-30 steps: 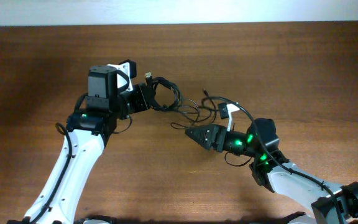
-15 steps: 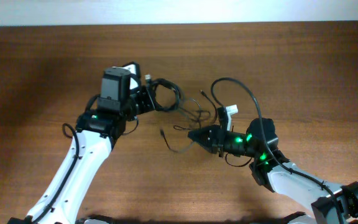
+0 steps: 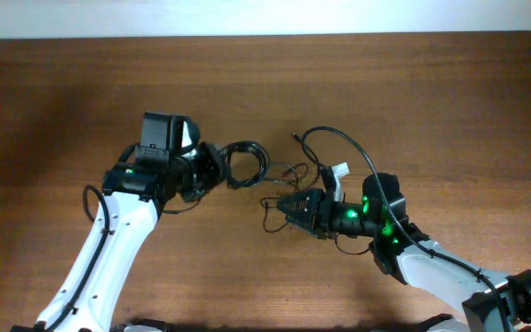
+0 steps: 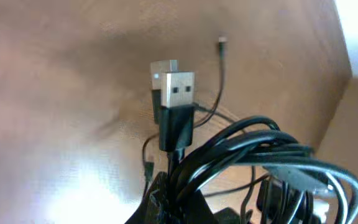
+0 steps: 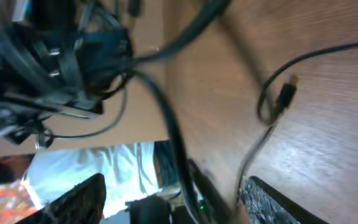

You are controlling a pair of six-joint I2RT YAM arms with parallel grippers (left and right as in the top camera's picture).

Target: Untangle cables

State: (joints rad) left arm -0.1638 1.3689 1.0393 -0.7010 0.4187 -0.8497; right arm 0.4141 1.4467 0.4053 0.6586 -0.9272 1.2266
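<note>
The cables (image 3: 245,164) are a bundle of thin black loops at the table's middle. My left gripper (image 3: 212,171) is shut on the bundle's left side. In the left wrist view the jaws (image 4: 178,202) clamp several black strands (image 4: 253,149), and a USB plug (image 4: 178,93) sticks up above them. My right gripper (image 3: 282,204) sits just right of the bundle, near a loose thin strand (image 3: 269,214). In the right wrist view its fingers (image 5: 176,205) are spread, a black cord (image 5: 166,124) runs between them, and a strand with a small plug (image 5: 286,93) lies on the wood.
The right arm's thicker black cable (image 3: 344,140) arcs over the table behind the right gripper. A small plug end (image 4: 222,42) lies on the wood beyond the bundle. The brown wooden table (image 3: 431,92) stretches on all sides.
My left gripper has pulled back toward the front with the bundle. My right gripper has moved down a little, and the loose thin strand has shifted beside its tip.
</note>
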